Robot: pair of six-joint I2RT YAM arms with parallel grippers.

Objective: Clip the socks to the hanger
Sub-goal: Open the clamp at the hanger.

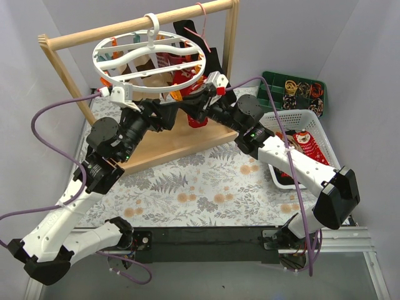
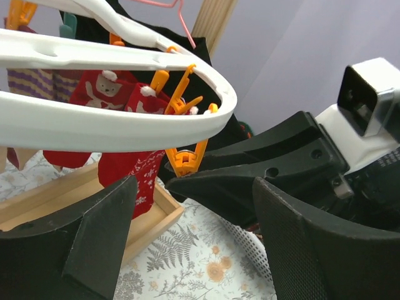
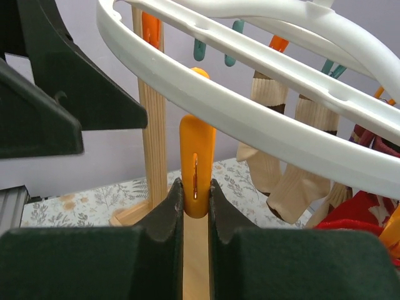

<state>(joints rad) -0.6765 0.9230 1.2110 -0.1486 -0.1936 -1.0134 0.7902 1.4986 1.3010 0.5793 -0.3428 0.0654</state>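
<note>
Clipping step: the right claw (image 3: 195, 203) pinched an orange plastic clip (image 3: 196, 156) on the round white plastic hanger (image 3: 250, 122), while the left claw (image 2: 194, 187) stood wide beside hanging red Christmas-print socks (image 2: 100, 94); the next move probably called for feeding a cuff into that clip.

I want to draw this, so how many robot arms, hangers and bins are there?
Robot arms: 2, left arm, right arm
Hangers: 2, white round hanger, pink wire hanger
Bins: 2, white basket, green tray
Total: 6
</note>
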